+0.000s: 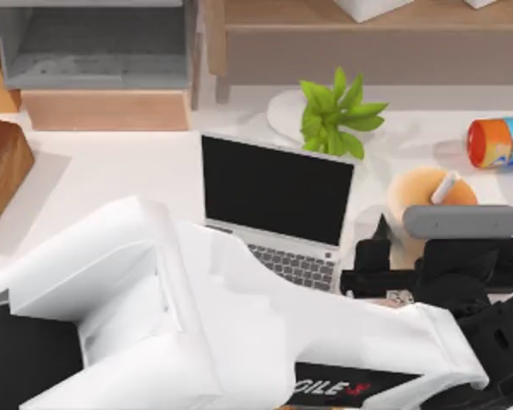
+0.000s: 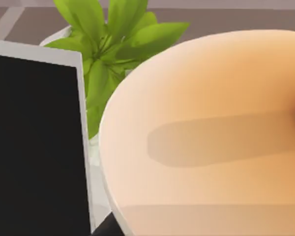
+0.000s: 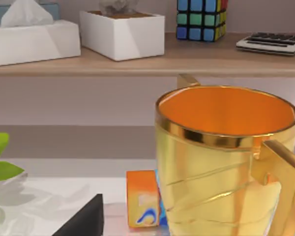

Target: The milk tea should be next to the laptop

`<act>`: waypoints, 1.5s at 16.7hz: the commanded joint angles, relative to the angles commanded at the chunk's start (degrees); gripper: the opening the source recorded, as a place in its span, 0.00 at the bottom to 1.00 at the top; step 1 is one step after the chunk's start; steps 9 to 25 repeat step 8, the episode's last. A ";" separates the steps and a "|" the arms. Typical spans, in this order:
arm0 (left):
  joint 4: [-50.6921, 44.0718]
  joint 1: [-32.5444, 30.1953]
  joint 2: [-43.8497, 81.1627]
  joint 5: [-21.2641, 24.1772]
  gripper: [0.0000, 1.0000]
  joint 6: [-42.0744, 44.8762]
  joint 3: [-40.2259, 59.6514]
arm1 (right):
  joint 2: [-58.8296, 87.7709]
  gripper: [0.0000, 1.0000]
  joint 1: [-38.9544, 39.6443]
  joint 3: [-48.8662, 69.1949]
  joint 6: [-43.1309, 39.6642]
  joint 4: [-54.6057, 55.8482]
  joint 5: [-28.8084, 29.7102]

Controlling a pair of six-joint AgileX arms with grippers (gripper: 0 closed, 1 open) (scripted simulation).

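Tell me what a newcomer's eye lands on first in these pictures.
The left arm's big white body sweeps across the top view's foreground, its hand at the milk tea, right of the open laptop. A leafy green plant stands behind the laptop, and a shiny gold mug looms in the right wrist view.

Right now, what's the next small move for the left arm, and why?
Probably ease the left pincer slowly back from the milk tea. The cup already stands just right of the laptop, so the goal looks met, and a slow retreat avoids tipping it.
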 joint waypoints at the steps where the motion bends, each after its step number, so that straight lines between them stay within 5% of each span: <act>1: 0.00 0.00 0.00 0.00 0.90 0.00 0.00 | 0.00 1.00 0.00 0.00 0.00 0.00 0.00; 3: 0.00 0.00 0.00 0.00 1.00 0.00 0.00 | 0.00 1.00 0.00 0.00 0.00 0.00 0.00; 25: 0.00 0.00 0.00 0.00 1.00 0.00 0.00 | 0.00 1.00 0.00 0.00 0.00 0.00 0.00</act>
